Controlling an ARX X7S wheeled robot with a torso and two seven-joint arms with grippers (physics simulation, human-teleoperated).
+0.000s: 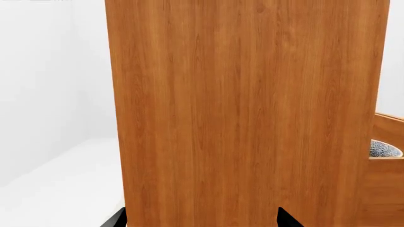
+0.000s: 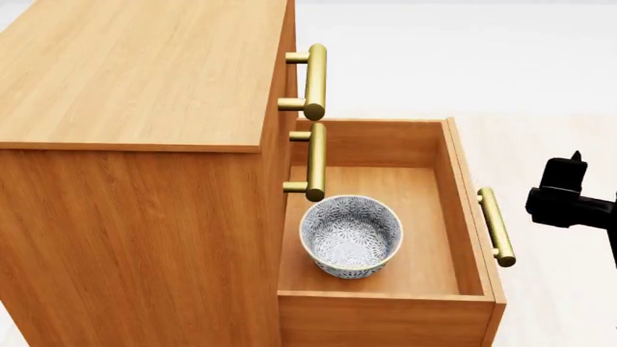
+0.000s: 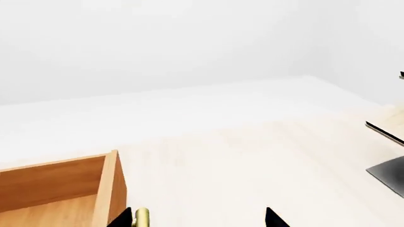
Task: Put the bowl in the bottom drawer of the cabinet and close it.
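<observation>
Small deep white bowl w/ grey-blue floral pattern [image 2: 350, 235] sits upright inside the orange-brown wooden bottom drawer [image 2: 464, 217], near its left side, under the mid drawer's brass bar handle [image 2: 314, 162]. Drawer pulled fully out of the boxy wood-grain cabinet [image 2: 135, 188]. Right gripper [image 3: 197, 218] fingertips spread, holding nothing, close by the drawer's brass bar handle [image 2: 495, 225], not touching. Left gripper [image 1: 202, 218] tips also apart, facing cabinet side panel.

Plain white walls [image 3: 158, 42]; pale wood-grain floor [image 3: 252, 161]; even light.
</observation>
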